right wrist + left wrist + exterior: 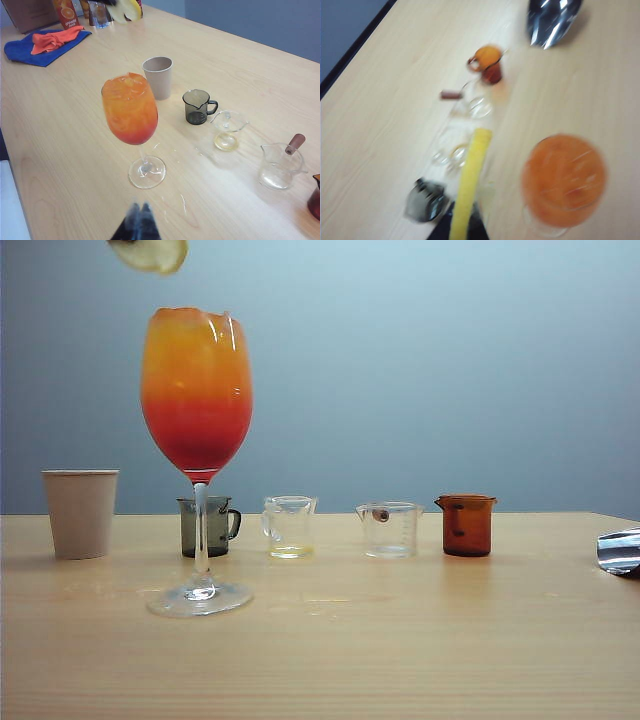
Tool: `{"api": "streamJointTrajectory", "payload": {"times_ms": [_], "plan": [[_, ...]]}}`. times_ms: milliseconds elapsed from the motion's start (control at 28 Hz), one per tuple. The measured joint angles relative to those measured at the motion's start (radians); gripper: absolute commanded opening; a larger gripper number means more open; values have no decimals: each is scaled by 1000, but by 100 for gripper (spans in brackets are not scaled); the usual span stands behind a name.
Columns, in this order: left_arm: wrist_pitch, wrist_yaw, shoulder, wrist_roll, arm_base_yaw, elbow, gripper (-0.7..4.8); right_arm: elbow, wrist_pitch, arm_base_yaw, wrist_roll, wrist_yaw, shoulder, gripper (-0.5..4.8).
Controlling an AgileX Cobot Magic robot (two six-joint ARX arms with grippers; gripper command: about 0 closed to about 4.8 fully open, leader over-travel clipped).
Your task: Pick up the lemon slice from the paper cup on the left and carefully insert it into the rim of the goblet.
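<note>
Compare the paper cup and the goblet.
The paper cup is opaque beige; the goblet is clear glass. The cup is short and stemless; the goblet rises far taller on a thin stem. The cup looks empty in the right wrist view; the goblet holds an orange-to-red drink. Both stand upright on the table.

In the exterior view the lemon slice (150,253) is cut off by the upper edge, and the left gripper holding it is out of frame. The right gripper (620,551) is out of frame too. The left wrist view is blurred throughout; the goblet (564,176) is smeared. The right gripper's tips (138,220) are blurred and cropped.
</note>
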Motion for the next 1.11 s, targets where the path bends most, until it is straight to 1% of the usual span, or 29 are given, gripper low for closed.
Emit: {"api": "streamJointTrajectory", "payload": {"times_ms": [143, 392, 464, 499, 535, 785, 928, 1106], "plan": [[-126, 11, -2, 0, -51, 10, -6, 0, 0, 0, -7, 0, 2, -5], [-186, -3, -2, 5, -119, 10, -6, 0, 0, 0, -8, 0, 2, -5], [-196, -52, -2, 6, -138, 10, -6, 0, 0, 0, -8, 0, 2, -5], [-207, -111, -2, 7, -166, 10, -6, 0, 0, 0, -8, 0, 2, -5], [-221, -146, -2, 8, -187, 10, -6, 0, 0, 0, -8, 0, 2, -5], [-241, -175, -2, 47, -185, 10, -6, 0, 0, 0, -8, 0, 2, -5], [-242, -227, -2, 65, -184, 10, -6, 0, 0, 0, -8, 0, 2, -5], [-242, -245, -2, 102, -185, 10, -7, 0, 0, 0, -8, 0, 2, -5]]}}
